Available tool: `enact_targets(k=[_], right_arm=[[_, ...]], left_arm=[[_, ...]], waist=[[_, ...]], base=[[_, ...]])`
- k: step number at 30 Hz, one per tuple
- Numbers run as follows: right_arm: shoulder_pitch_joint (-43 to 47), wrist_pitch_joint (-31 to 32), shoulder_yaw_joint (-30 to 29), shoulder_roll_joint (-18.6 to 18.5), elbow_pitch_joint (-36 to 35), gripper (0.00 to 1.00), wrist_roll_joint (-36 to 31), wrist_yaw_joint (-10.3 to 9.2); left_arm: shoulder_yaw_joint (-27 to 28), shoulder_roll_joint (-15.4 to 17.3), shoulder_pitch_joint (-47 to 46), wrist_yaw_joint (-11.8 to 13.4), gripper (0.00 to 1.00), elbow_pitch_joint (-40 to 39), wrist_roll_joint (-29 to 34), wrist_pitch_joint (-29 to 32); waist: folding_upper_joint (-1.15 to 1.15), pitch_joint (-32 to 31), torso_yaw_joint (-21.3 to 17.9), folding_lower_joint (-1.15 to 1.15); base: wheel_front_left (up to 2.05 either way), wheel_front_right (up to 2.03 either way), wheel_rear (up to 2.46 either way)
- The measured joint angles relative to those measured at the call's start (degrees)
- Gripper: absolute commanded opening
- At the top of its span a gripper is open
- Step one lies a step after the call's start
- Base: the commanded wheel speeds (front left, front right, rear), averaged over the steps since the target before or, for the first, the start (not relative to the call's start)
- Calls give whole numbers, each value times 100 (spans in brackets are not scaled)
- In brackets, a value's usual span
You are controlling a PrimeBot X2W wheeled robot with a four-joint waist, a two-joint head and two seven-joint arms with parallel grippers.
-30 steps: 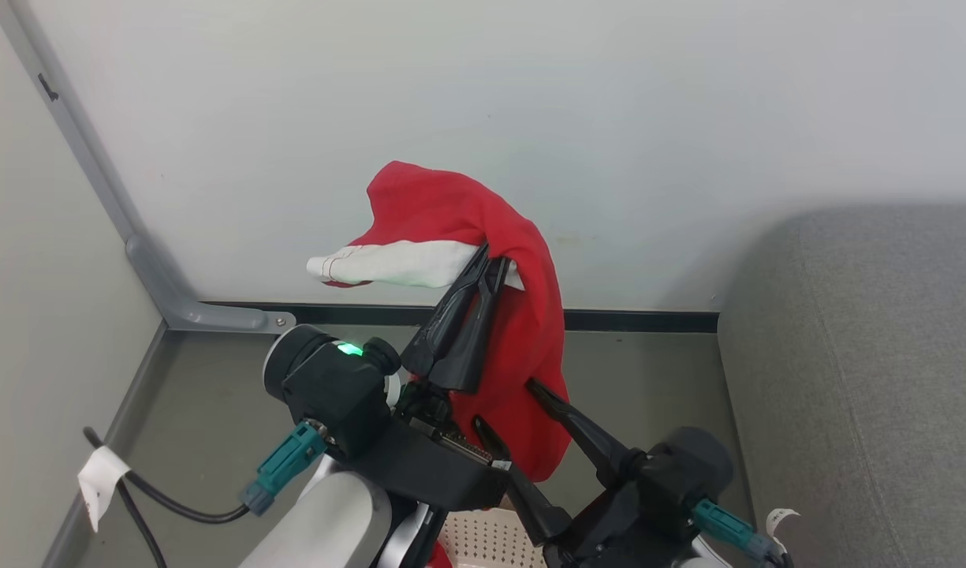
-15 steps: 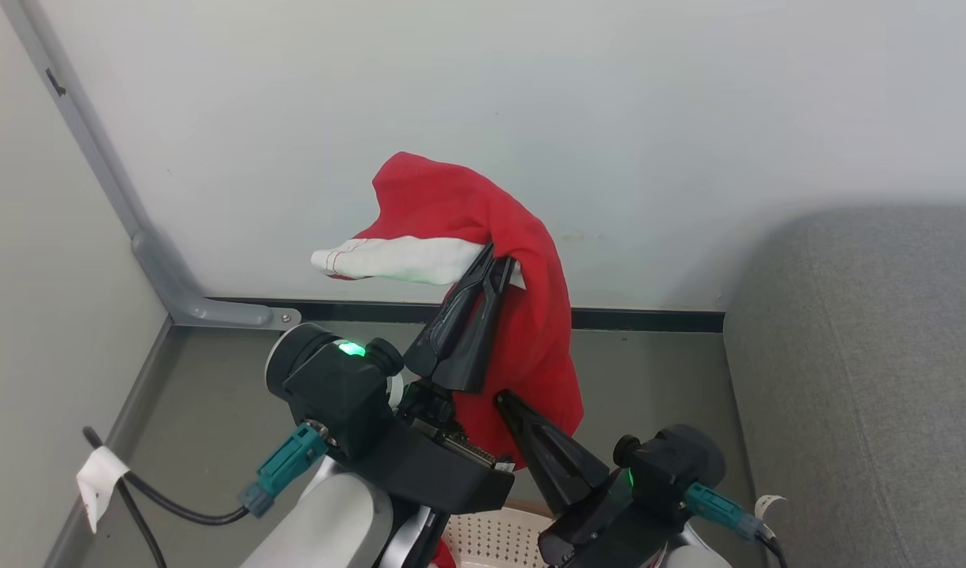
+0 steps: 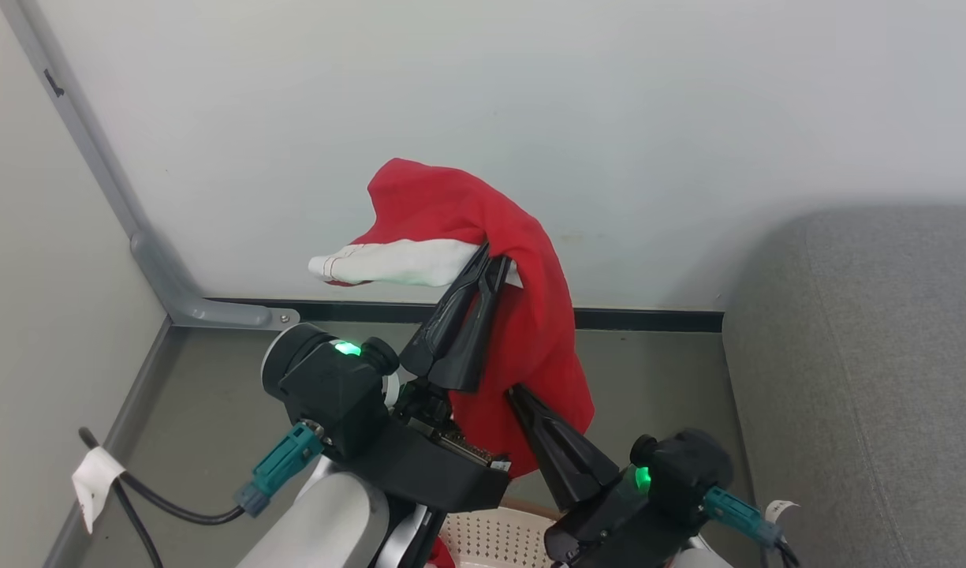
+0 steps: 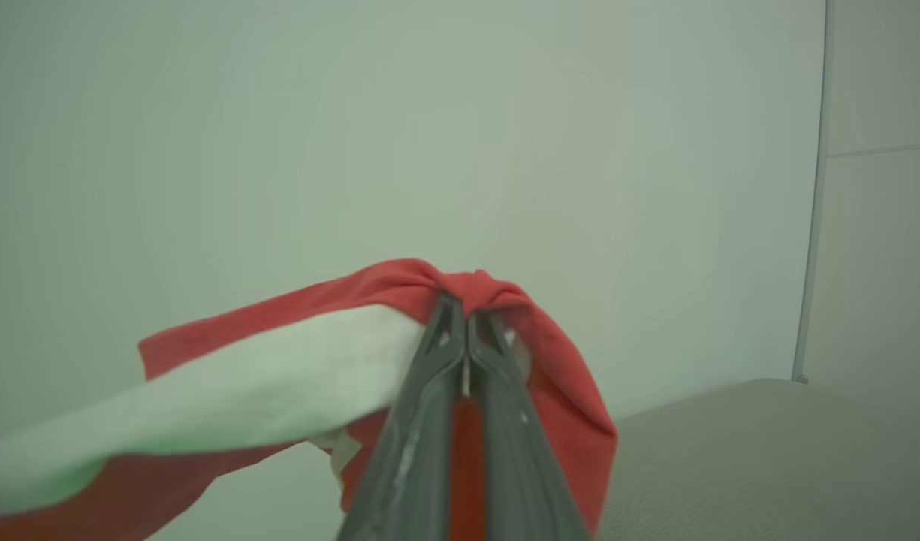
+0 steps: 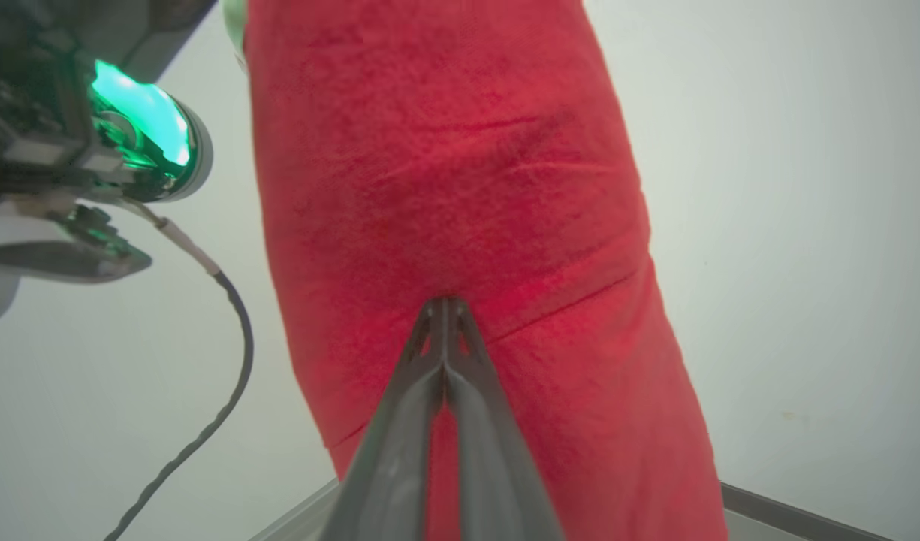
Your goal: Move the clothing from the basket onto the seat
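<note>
Red with a white sleeve, the garment [image 3: 530, 339] hangs in the air above the cream basket [image 3: 490, 540], clear of it. The left gripper [image 3: 492, 259] has its fingers clamped together on the top fold; the right gripper [image 3: 517, 392] has its fingers pinched closed on the lower red fabric. The grey couch seat [image 3: 861, 379] lies to the basket's right.

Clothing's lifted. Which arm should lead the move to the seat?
Right, likely. The right gripper is shut low on the clothing and sits nearer the seat, on the robot's right. The left gripper pinches the top, farther from it.
</note>
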Motion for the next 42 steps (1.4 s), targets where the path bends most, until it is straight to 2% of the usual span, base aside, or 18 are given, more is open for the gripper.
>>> enact_targets(k=[6,9,10,22,30,42], right_arm=[[409,-109,-289,-143,-367,0,44,-145],[598,-151,-408,-297,-536,87,49,-209],[660,-154,-467,-335,-584,100,49,-253],[1302,-182,-1123,-896,-694,100,48,-682],[1786,-200,-1923,-1276,-560,100,203,-898],[2297,-202,-2395,-1422,-533,100,224,-957]], left_arm=[[67,30,20,5,0,2,-2,0],[154,109,139,8,0,-26,-8,0],[157,131,155,10,0,-23,-9,0],[187,176,259,57,0,-80,-8,19],[202,213,383,64,0,-74,-8,49],[193,212,464,66,0,-75,-8,83]], waist=[[0,-5,-24,0],[0,-12,-70,0],[0,-14,-87,0],[0,19,-239,0],[0,2,-330,0],[0,-24,-380,0]], base=[[0,0,0],[0,0,0],[0,0,0],[0,0,0],[0,0,0],[0,0,0]])
